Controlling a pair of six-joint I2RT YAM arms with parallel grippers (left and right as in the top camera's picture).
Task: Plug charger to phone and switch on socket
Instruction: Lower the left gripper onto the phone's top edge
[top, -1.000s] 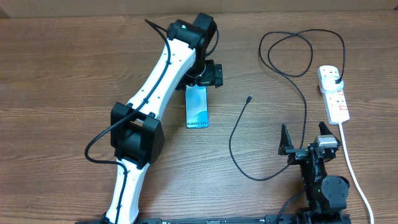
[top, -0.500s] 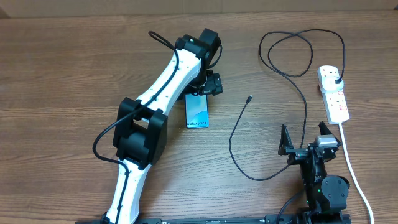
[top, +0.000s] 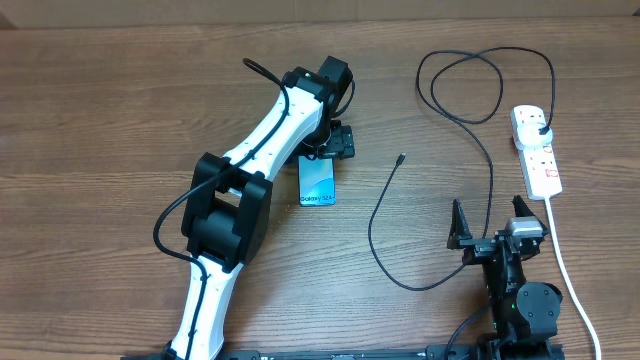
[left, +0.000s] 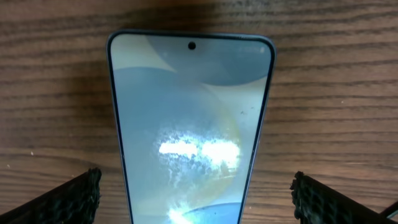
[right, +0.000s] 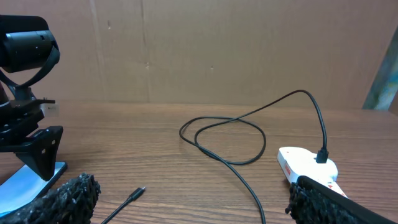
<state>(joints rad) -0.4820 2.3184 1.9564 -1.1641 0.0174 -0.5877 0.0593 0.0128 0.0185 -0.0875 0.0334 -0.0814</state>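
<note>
The phone (top: 318, 183) lies flat on the wooden table, screen up and lit blue-teal. My left gripper (top: 327, 152) hangs open over its far short end. In the left wrist view the phone (left: 189, 124) fills the middle, and the left gripper (left: 196, 183) straddles it with a gap of bare wood on each side. The charger cable (top: 375, 225) snakes across the table, with its free tip (top: 401, 158) to the right of the phone and its black plug (top: 540, 126) in the white socket (top: 538, 158). My right gripper (top: 490, 222) rests open near the front edge, holding nothing.
The socket's thick white cord (top: 570, 285) runs to the front right past the right arm. The cable makes a loop (top: 465, 85) at the back. In the right wrist view, the charger tip (right: 138, 191) lies ahead on the left and the socket (right: 305, 163) on the right.
The left arm's elbow has swung right and its gripper has come down closer over the phone's far end. The right arm, the cable and the phone have not moved.
</note>
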